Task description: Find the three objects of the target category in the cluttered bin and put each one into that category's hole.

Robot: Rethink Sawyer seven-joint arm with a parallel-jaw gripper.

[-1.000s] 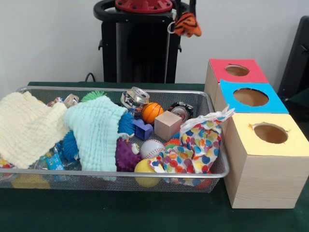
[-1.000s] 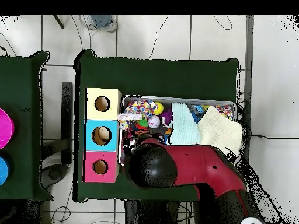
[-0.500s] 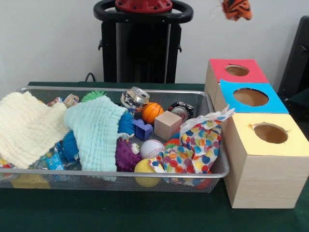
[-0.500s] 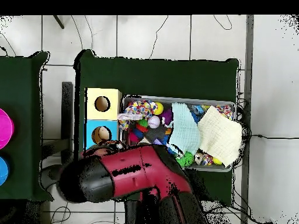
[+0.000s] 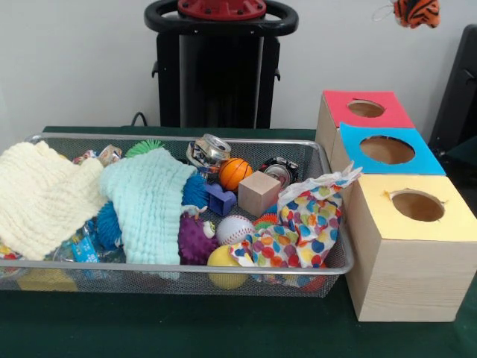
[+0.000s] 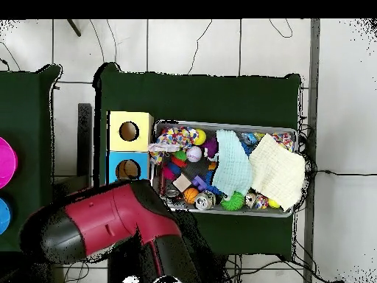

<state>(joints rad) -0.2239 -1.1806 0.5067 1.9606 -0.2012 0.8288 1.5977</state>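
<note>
While sweeping from the left: wire mesh bin (image 5: 328, 257) crammed with cloths and balls, then red, blue and yellow-topped wooden hole boxes (image 5: 417, 246) on the right. Small orange-and-black striped plush tiger (image 5: 416, 10) dangling up top right, above the boxes. Looks soft, light, squashy; best pinched round the belly. Gripper out of frame, grip impossible to judge.

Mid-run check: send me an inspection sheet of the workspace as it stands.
Surface: dark green cloth-covered table.
Job's things: orange-and-black striped plush tiger hangs at the top edge, beyond the red-topped box; blue-topped box and yellow-topped box stand in line.
Clutter: wire mesh bin holds cream cloth, mint cloth, baseball, small basketball, wooden cube.
Gripper: not seen; red arm covers the red box overhead.
Cables: loose on the floor.
Surroundings: tiled floor.
</note>
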